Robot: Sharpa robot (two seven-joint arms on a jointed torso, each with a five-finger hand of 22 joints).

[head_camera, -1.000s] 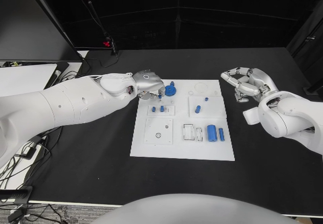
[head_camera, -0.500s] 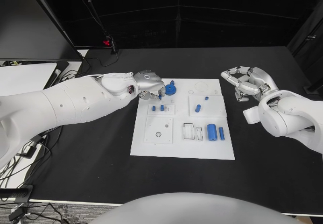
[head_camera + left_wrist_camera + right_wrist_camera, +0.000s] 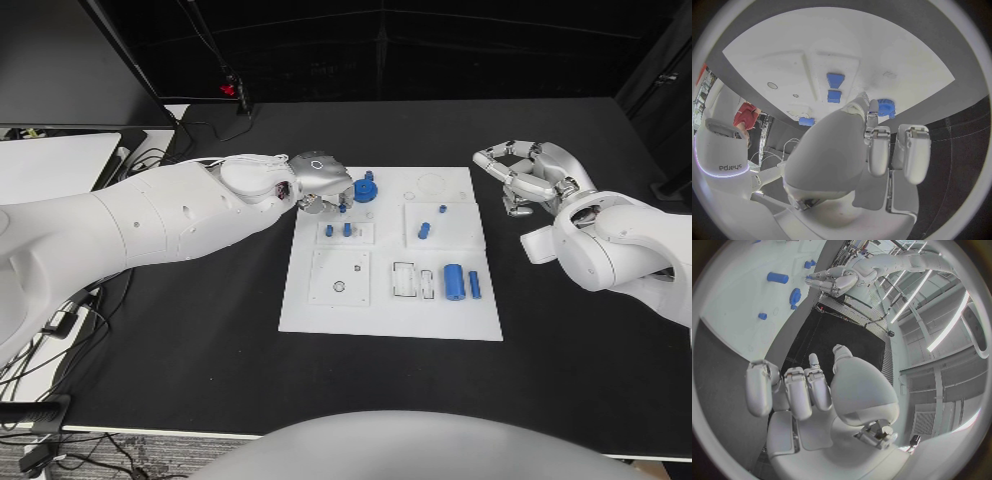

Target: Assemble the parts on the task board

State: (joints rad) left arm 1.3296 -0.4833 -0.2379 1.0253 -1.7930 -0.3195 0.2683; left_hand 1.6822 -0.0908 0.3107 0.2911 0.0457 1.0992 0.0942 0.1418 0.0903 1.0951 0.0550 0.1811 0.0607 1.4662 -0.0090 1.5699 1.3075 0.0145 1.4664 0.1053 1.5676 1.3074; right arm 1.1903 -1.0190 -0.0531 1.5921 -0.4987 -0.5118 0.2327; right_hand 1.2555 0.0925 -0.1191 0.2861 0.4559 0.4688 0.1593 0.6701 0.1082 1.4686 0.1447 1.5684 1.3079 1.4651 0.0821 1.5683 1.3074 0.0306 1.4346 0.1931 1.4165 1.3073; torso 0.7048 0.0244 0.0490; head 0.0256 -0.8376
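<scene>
Blue plastic parts [image 3: 453, 282] sit on the white task board [image 3: 392, 325] mid-table: stiff, light, likely slippery, so we would pinch their sides. Our left hand [image 3: 320, 184] hovers at the round part [image 3: 365, 192]; whether its fingers pinch anything we cannot tell. Our right hand [image 3: 528, 175] curls empty beside the board. "Sharpa" marks our body.

Black table [image 3: 216, 330], white sheet [image 3: 51, 168]
</scene>
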